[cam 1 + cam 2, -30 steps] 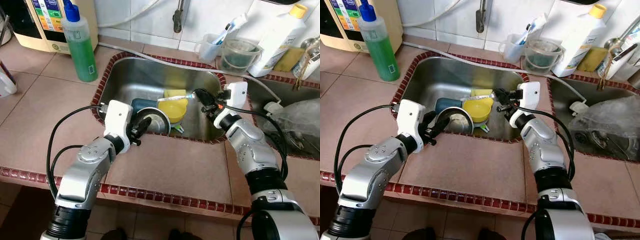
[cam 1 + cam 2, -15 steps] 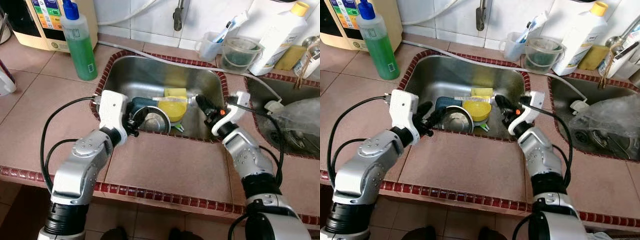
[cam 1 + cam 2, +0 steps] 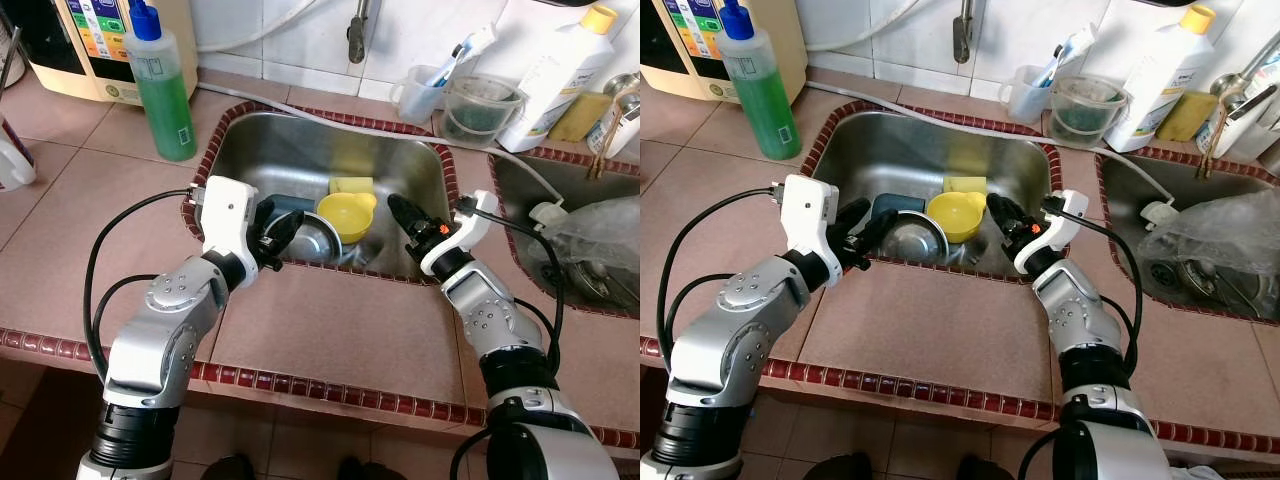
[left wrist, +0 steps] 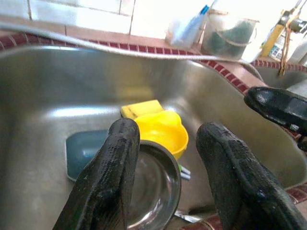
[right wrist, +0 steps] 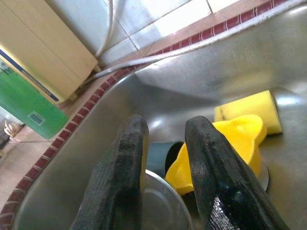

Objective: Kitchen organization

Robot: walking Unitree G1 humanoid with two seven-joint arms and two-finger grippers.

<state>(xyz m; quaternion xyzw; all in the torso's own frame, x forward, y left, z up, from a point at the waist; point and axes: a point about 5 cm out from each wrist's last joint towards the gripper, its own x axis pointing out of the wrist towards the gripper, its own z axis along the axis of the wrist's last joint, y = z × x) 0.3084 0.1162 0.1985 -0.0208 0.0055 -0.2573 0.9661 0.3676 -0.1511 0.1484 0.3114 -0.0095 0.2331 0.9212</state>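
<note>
- Since the earlier frame, both arms had shifted at the stainless sink in mid-frame: the long utensil once held over the bowls was gone from the right gripper, which had dropped inside the right wall.
- At the sink's left rim, the left gripper hung with fingers spread, holding nothing.
- Nothing sat between the right gripper's parted fingers either.
- Steel bowl, blue dish, yellow bowl and sponge lay clustered on the sink floor.
- Judged step: putting things into the sink; next, both grippers drawing back empty.
</note>
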